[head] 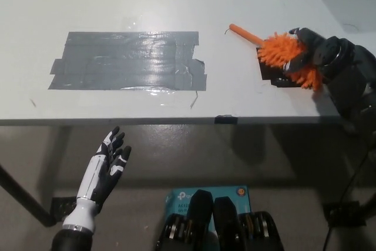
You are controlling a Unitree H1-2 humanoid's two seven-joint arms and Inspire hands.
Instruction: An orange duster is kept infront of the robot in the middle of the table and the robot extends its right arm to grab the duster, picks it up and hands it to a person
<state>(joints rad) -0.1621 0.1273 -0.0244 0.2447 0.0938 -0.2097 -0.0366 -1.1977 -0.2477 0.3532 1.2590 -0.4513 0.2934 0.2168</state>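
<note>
While my right hand (309, 53) sits at the far right of the white table (176, 4), I see its black fingers (297, 62) wrapped over the fluffy head of the orange duster (281, 52), closed on it from the right side. The duster lies on the tabletop near the right edge, not in the middle; its thin orange handle (245, 34) sticks out up and to the left from the head, free of the hand and resting low over the surface. I cannot tell whether the head is lifted clear of the table or pressed against it, since the hand covers much of it. A dark patch (271, 73) shows directly under the head, touching its lower edge. Well to the left of the duster, a wide rectangle of grey tape (129, 60) is stuck flat on the table, made of several overlapping strips, with a loose corner at its lower right. My left hand (108, 166) rests below the table's front edge at the lower left, fingers spread apart and holding nothing. A small dark clip (226, 119) sits on the front edge of the table.
</note>
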